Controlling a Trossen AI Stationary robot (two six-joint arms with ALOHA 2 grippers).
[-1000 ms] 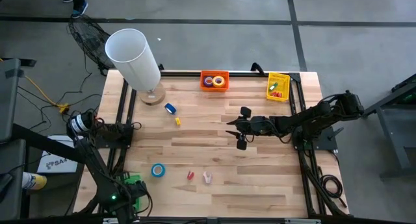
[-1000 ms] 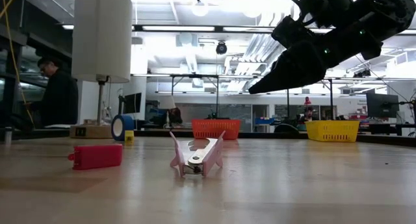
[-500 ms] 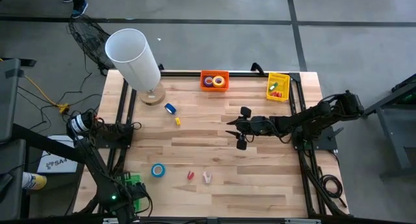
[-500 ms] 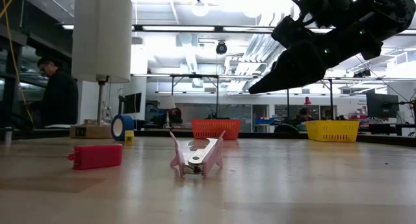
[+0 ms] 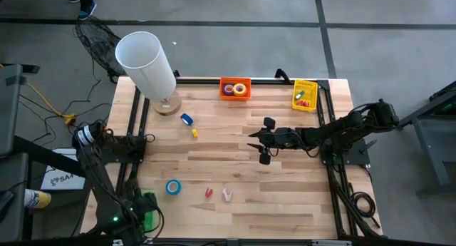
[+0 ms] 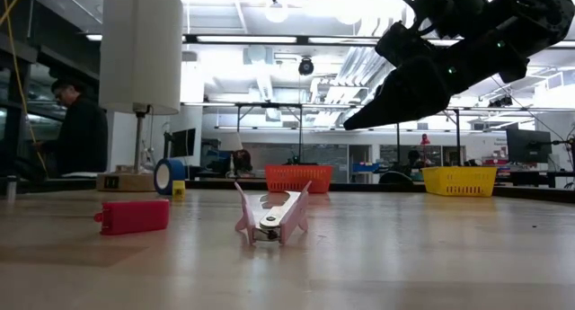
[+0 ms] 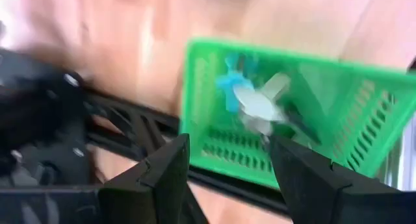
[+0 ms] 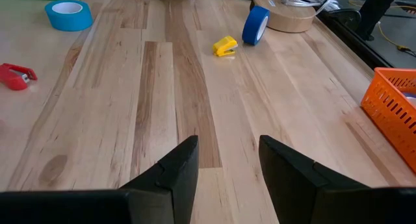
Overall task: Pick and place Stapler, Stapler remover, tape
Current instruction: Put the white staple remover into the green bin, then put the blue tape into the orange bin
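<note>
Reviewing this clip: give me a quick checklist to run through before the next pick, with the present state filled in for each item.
1. Left gripper empty: ok, its fingers stand apart over the green mesh basket, nothing between them.
2. Light-blue staple remover inside the green basket: ok, lying in it.
3. Right gripper free: ok, open above bare wooden table, holding nothing.
4. Light-blue tape ring reachable: ok, flat on the table, nothing against it.
5. Small red stapler and pink staple remover apart: ok, a clear gap.
6. Dark-blue tape ring stable: cannot tell, it stands on edge by the lamp base.
</note>
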